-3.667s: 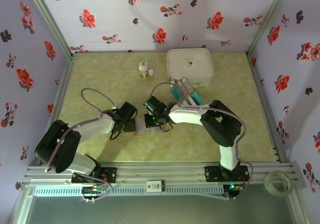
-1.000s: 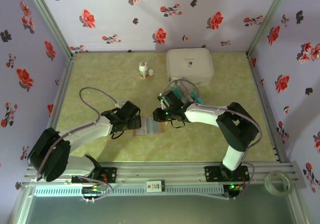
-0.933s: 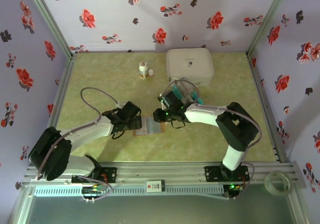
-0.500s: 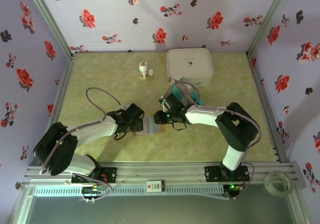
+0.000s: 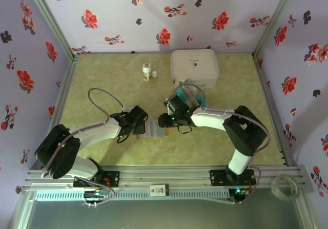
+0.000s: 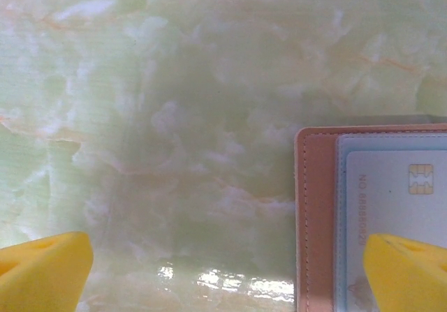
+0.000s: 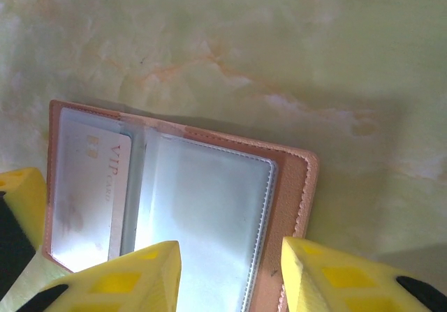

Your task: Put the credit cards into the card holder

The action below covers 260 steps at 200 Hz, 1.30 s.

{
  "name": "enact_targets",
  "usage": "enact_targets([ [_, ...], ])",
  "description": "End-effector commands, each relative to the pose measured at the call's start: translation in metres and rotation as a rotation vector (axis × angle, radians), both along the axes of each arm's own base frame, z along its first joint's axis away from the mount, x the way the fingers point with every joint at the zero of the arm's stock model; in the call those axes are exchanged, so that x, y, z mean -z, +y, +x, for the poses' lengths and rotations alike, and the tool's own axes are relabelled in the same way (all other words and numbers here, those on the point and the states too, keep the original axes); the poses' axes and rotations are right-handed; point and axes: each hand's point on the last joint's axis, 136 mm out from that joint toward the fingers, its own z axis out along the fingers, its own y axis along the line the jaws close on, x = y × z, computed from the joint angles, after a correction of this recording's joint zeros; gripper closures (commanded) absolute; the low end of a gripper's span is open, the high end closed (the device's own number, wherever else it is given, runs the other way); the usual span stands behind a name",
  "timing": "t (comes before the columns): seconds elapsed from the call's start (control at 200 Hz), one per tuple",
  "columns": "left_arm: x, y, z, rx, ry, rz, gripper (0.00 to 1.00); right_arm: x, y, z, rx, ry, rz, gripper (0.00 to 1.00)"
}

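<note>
The left arm stretches forward and to the right, wrist low, and the left claw [image 5: 141, 127] has its yellow fingers [image 6: 43, 271] spread wide. The right arm folds leftward with its elbow raised. The right claw [image 5: 163, 121] points down, its jaws moderately apart.

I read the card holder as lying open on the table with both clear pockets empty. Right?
Not quite. The card holder does lie open on the table, but only one clear pocket is empty: the right wrist view shows a white card marked VIP in the other.
</note>
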Motion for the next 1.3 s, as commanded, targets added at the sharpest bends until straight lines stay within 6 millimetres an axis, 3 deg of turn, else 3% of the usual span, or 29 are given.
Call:
enact_targets([
  [0.0, 0.010, 0.012, -0.003, -0.013, 0.006, 0.056, 0.00, 0.002, -0.002, -0.001, 0.011, 0.014, -0.018, 0.58],
  [0.32, 0.019, 0.021, -0.010, -0.031, 0.031, 0.089, 0.00, 0.010, 0.002, -0.002, 0.008, 0.036, -0.022, 0.59],
  [0.76, 0.017, 0.020, -0.009, -0.029, 0.024, 0.085, 0.00, 0.013, 0.008, -0.003, 0.009, 0.058, 0.000, 0.60],
  [1.125, -0.017, 0.012, -0.002, 0.005, -0.022, 0.054, 0.00, -0.006, 0.005, 0.001, 0.025, 0.015, 0.012, 0.61],
  [1.295, -0.019, 0.014, -0.003, 0.014, -0.019, 0.060, 0.00, -0.010, 0.007, 0.001, 0.025, 0.013, 0.023, 0.61],
])
